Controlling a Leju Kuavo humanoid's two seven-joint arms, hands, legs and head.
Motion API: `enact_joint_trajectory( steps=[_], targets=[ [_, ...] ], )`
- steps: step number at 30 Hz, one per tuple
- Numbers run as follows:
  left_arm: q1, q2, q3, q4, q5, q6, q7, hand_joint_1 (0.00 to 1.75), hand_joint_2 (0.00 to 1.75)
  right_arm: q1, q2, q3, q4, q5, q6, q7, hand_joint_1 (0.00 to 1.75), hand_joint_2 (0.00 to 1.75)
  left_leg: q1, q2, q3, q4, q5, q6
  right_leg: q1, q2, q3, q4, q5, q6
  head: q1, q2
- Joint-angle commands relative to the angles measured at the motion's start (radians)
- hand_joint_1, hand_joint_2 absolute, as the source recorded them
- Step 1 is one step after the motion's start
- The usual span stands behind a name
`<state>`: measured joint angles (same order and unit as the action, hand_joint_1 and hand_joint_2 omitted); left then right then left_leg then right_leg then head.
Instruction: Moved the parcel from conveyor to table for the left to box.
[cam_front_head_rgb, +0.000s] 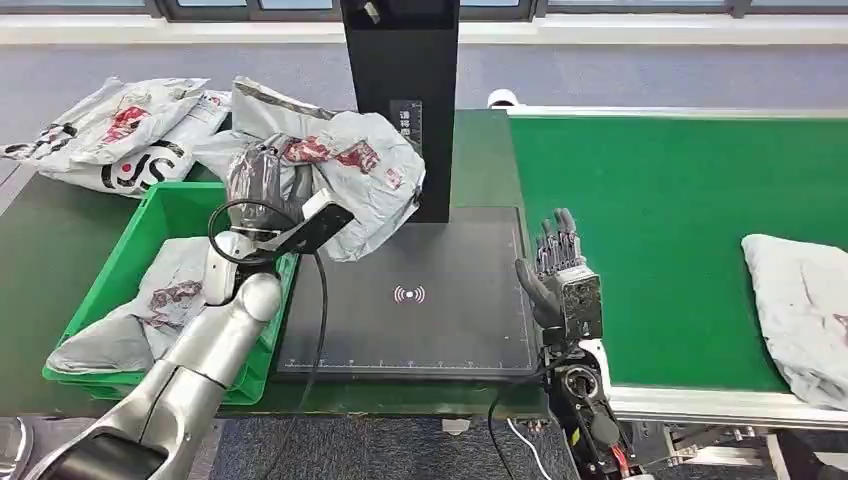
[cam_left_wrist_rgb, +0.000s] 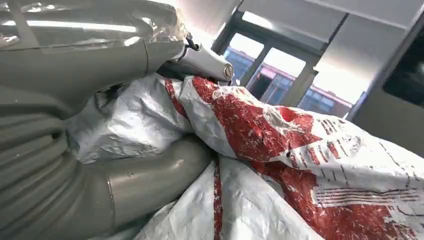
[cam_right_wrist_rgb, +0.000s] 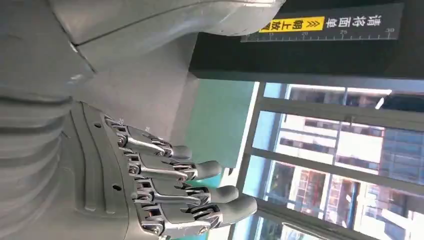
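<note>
I see the parcel (cam_front_head_rgb: 365, 180), a crinkly grey plastic bag with red print, lifted in my left hand (cam_front_head_rgb: 262, 180), at ten o'clock from the black scan pad (cam_front_head_rgb: 420, 300), above the green bin's (cam_front_head_rgb: 130, 265) edge.

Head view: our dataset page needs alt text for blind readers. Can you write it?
The robot's left hand holds a grey-and-red parcel above the edge of a green bin that has another parcel inside. Its right hand is open and empty between a black scanner pad and a green conveyor carrying one more parcel.

Five grey parcels (cam_front_head_rgb: 350, 170), one green crate (cam_front_head_rgb: 120, 275), one scanner pad (cam_front_head_rgb: 410, 295), one conveyor (cam_front_head_rgb: 660, 240)
</note>
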<state>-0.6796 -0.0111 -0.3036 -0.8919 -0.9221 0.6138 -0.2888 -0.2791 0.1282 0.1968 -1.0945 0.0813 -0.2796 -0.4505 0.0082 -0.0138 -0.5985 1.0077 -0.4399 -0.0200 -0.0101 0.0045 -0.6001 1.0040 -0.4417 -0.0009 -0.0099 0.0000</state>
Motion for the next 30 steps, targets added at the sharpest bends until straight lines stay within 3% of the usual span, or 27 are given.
enact_joint_trajectory(
  steps=[1, 3, 9, 10, 12, 14, 16, 18, 20, 24, 30],
  targets=[
    [-0.116, 0.051, 0.099, 0.213, -0.318, 0.031, 0.301, 1.75, 1.75, -0.106, 0.025, -0.062, 0.060, 0.028, -0.012, 0.046, 0.00, 1.75, 0.000, 0.003, -0.001, 0.001, 0.000, 0.000, 0.000, 0.002, -0.002, 0.001, 0.001, 0.000, 0.000, 0.000],
    [-0.145, 0.071, 0.136, 0.318, -0.358, 0.064, 0.314, 1.75, 1.75, -0.101, 0.028, -0.070, 0.068, 0.035, -0.008, 0.042, 0.00, 1.75, 0.000, 0.004, 0.000, 0.000, 0.000, 0.000, -0.001, 0.003, -0.001, 0.001, 0.001, 0.000, 0.000, 0.000],
    [-0.144, 0.065, 0.144, 0.327, -0.361, 0.074, 0.304, 1.75, 1.75, -0.098, 0.030, -0.071, 0.068, 0.037, -0.008, 0.039, 0.00, 1.75, 0.001, 0.005, 0.003, -0.002, 0.000, 0.000, 0.001, 0.003, 0.001, -0.002, 0.002, -0.001, 0.000, 0.000],
    [-0.156, 0.073, 0.157, 0.363, -0.422, 0.008, 0.433, 1.75, 1.75, -0.100, 0.031, -0.073, 0.072, 0.041, -0.007, 0.041, 0.00, 1.75, 0.000, 0.004, 0.001, 0.000, 0.000, 0.000, 0.000, 0.002, -0.001, 0.000, 0.001, -0.001, 0.000, 0.000],
    [-0.165, 0.127, 0.191, 0.441, -0.474, -0.043, 0.566, 1.75, 1.75, -0.111, 0.037, -0.070, 0.091, 0.049, -0.004, 0.043, 0.00, 1.75, 0.001, 0.005, 0.002, -0.002, 0.000, 0.000, 0.001, 0.002, 0.000, -0.002, 0.002, -0.001, 0.000, 0.000],
    [-0.163, 0.171, 0.244, 0.499, -0.466, -0.075, 0.592, 1.75, 1.75, -0.123, 0.042, -0.068, 0.107, 0.055, -0.001, 0.047, 0.00, 1.75, 0.001, 0.003, 0.003, -0.002, 0.000, 0.000, 0.002, 0.001, 0.002, -0.003, 0.001, -0.001, 0.000, 0.000],
    [-0.164, 0.216, 0.284, 0.556, -0.491, -0.139, 0.646, 1.75, 1.75, -0.124, 0.037, -0.062, 0.111, 0.057, 0.007, 0.052, 0.00, 1.75, 0.000, 0.013, 0.004, -0.002, -0.001, -0.001, 0.001, 0.012, 0.000, -0.002, 0.003, -0.002, 0.000, 0.000],
    [-0.157, 0.248, 0.309, 0.576, -0.509, -0.190, 0.685, 1.75, 1.75, -0.108, 0.027, -0.059, 0.091, 0.056, 0.014, 0.054, 0.00, 1.75, 0.001, 0.010, 0.002, -0.002, -0.001, -0.001, 0.001, 0.009, -0.001, 0.000, 0.002, -0.001, 0.000, 0.000],
    [-0.144, 0.268, 0.361, 0.583, -0.497, -0.229, 0.684, 1.75, 1.75, -0.066, 0.018, -0.061, 0.038, 0.054, 0.023, 0.063, 0.00, 1.75, 0.001, 0.017, 0.006, -0.005, -0.001, -0.001, 0.001, 0.015, 0.001, -0.003, 0.004, -0.002, 0.000, 0.000],
    [-0.115, 0.273, 0.411, 0.588, -0.504, -0.260, 0.715, 1.75, 1.75, 0.019, 0.019, -0.071, -0.057, 0.076, 0.032, 0.091, 0.00, 1.75, 0.001, 0.010, 0.002, -0.003, 0.000, -0.003, 0.003, 0.009, -0.003, -0.001, 0.002, -0.004, 0.000, 0.000],
    [-0.116, 0.273, 0.407, 0.589, -0.525, -0.275, 0.745, 1.75, 1.75, 0.028, 0.019, -0.074, -0.069, 0.082, 0.034, 0.097, 0.00, 1.75, 0.003, 0.008, 0.001, -0.002, -0.001, -0.004, 0.004, 0.007, -0.003, -0.001, 0.001, -0.005, 0.000, 0.000]
  ],
)
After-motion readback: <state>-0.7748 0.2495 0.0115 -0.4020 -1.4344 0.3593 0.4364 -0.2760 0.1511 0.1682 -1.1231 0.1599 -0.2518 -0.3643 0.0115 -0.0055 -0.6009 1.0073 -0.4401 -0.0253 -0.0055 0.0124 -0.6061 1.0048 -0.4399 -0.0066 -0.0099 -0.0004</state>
